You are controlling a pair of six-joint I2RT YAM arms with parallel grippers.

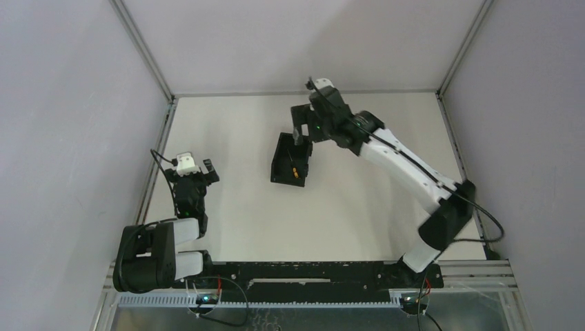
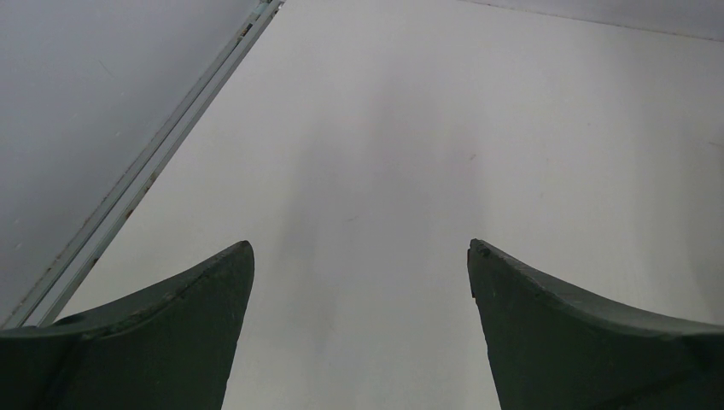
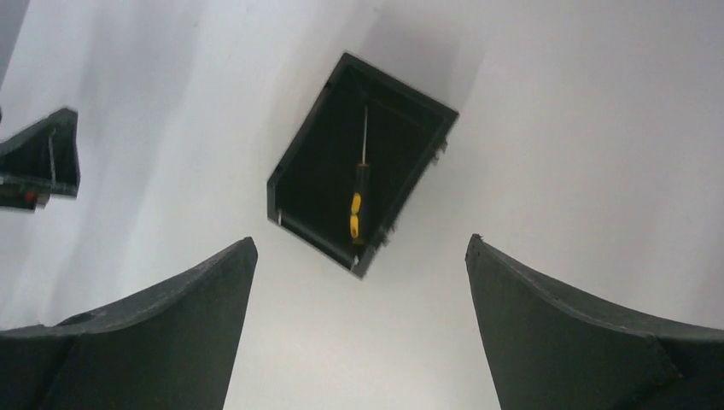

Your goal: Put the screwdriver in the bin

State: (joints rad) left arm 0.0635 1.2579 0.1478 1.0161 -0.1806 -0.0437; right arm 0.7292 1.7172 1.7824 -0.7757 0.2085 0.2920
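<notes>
The black bin (image 1: 282,163) stands near the middle of the table. The screwdriver (image 1: 294,169) lies inside it, its orange-yellow end toward the near wall. In the right wrist view the bin (image 3: 314,162) shows from above with the screwdriver (image 3: 358,192) lying lengthwise on its floor. My right gripper (image 1: 301,131) is open and empty, raised above the bin's far end; in its own view (image 3: 360,248) nothing sits between the fingers. My left gripper (image 1: 195,167) is open and empty at the left of the table, over bare surface in its own view (image 2: 360,248).
Grey enclosure walls ring the white table (image 1: 372,193). A metal frame rail (image 2: 145,166) runs along the left edge, close to my left gripper. My left gripper also shows at the left edge of the right wrist view (image 3: 38,158).
</notes>
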